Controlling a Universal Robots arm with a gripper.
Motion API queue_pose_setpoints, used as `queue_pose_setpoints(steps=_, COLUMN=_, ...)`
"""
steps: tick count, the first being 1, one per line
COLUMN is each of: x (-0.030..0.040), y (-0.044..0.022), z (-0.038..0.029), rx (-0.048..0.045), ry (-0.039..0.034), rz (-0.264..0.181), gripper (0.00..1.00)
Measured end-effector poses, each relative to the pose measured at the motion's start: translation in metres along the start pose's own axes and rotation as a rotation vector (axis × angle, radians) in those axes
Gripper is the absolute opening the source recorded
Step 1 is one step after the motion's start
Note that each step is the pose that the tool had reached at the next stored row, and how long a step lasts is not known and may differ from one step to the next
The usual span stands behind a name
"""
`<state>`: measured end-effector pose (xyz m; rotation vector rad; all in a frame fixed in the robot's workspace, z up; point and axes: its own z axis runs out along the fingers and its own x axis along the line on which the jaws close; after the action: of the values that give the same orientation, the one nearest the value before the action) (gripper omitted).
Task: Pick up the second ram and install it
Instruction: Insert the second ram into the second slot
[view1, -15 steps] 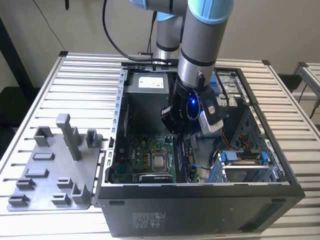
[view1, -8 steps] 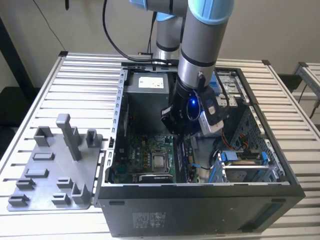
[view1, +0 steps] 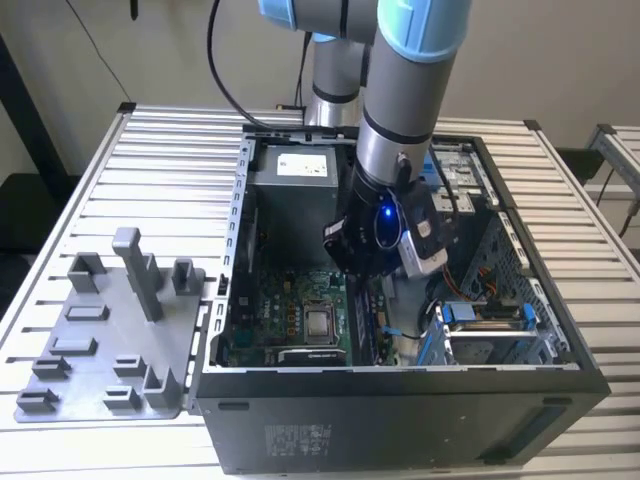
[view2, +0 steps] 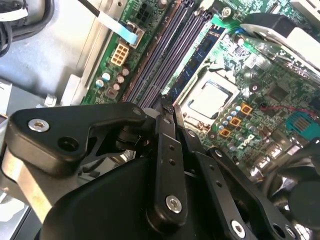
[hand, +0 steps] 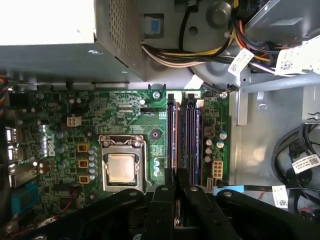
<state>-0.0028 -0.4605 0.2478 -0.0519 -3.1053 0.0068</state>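
My end effector (hand: 176, 186) is clamped on the thin dark second ram (hand: 176, 178) above the motherboard's long memory slots (hand: 184, 135); I'd square it with its slot, then press evenly

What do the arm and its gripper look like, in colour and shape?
The arm is a grey metal tube with light blue joint caps. A black cable hangs behind it. A small blue light glows on the black wrist unit. The gripper is matte black, built of flat linked bars with silver screws, narrowing to thin jaws.
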Motion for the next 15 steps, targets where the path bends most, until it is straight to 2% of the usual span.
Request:
queue_pose_setpoints(steps=7, x=-0.001, y=-0.0052, z=0.0057, rx=-0.0004, ry=0.0001, rz=0.007, gripper=0.14)
queue_pose_setpoints(steps=15, x=-0.004, y=-0.0054, z=0.014, rx=-0.0005, ry=0.0001, rz=0.01, gripper=0.14)
